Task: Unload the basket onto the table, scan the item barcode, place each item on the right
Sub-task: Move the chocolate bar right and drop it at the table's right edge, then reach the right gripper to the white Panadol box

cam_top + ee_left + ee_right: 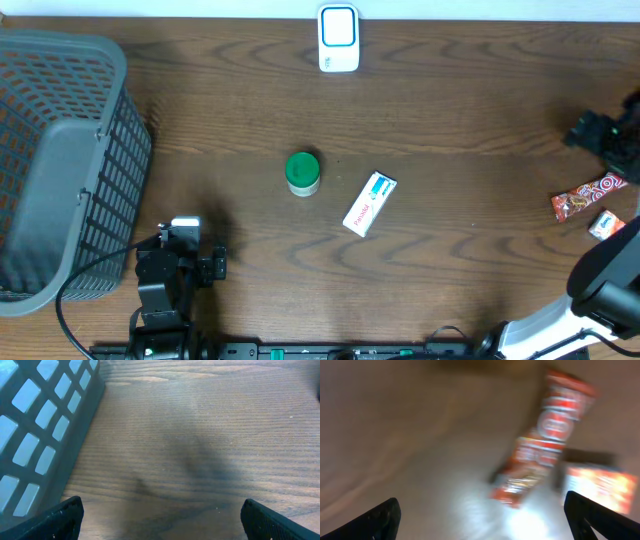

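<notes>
- While your right pincer [480,520] hangs released near the red wrapper [545,440], the scanner [338,38] sits at twelve o'clock.
- Your left pincer [160,520] is released, basket [40,435] at ten o'clock.

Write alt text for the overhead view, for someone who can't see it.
Dark wooden table from above: a green-lidded jar and a white box lie near the centre. A white scanner stands at the far edge, a grey basket on the left, a red snack wrapper and a small orange packet on the right.
</notes>
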### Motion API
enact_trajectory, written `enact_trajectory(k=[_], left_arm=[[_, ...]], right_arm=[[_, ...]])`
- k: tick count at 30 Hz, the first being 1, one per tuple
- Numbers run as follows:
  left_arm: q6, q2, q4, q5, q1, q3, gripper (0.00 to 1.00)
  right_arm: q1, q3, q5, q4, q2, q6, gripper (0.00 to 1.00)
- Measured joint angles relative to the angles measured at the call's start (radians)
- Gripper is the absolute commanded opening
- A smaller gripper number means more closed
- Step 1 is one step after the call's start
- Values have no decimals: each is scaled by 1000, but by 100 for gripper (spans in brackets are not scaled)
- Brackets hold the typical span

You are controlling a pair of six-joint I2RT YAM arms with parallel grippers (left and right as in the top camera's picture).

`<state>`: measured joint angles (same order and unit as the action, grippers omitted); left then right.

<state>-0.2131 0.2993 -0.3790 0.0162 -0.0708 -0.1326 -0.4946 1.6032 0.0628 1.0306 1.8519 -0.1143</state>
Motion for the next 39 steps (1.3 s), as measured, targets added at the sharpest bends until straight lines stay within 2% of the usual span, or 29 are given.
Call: enact_trajectory(k=[1, 2, 3, 4, 5, 6, 7, 8, 9, 10, 16, 20, 22, 26, 30, 35, 39], left_arm=[[0, 0, 0, 0, 0, 0, 100], [0, 0, 0, 0, 0, 0, 100], [0, 0, 0, 0, 0, 0, 100], [0, 0, 0, 0, 0, 0, 100], [0, 0, 0, 0, 0, 0, 100], [0, 0, 0, 0, 0, 0, 100], [0, 0, 0, 0, 0, 0, 100], [0, 0, 0, 0, 0, 0, 100], [0, 0, 0, 0, 0, 0, 100], [0, 0, 0, 0, 0, 0, 100], [0, 0, 0, 0, 0, 0, 100], [0, 0, 0, 0, 0, 0, 100], [0, 0, 0, 0, 0, 0, 100], [0, 0, 0, 0, 0, 0, 100], [0, 0, 0, 0, 0, 0, 100], [0, 0, 0, 0, 0, 0, 100], [0, 0, 0, 0, 0, 0, 100]], right_arm=[[32, 1, 46, 5, -2, 18, 92], [61, 1, 81, 12, -2, 31, 64], [94, 1, 115, 17, -2, 43, 26], [130, 0, 151, 16, -2, 60, 12], [166, 0, 182, 11, -2, 70, 1], [210, 0, 218, 2, -2, 79, 1], [238, 0, 235, -2, -2, 83, 6], [272, -2, 253, -3, -2, 90, 35], [311, -5, 270, 3, -2, 104, 78], [345, -8, 283, 13, -2, 123, 99], [575, -18, 305, 50, -2, 257, 99], [721, -27, 301, 50, -2, 203, 99], [774, -44, 283, 53, -2, 97, 99], [838, -123, 242, 73, -2, -206, 99], [891, -276, 201, 6, -2, -510, 99], [945, -467, 200, -177, -2, -738, 99], [966, -505, 225, -269, -6, -850, 99]])
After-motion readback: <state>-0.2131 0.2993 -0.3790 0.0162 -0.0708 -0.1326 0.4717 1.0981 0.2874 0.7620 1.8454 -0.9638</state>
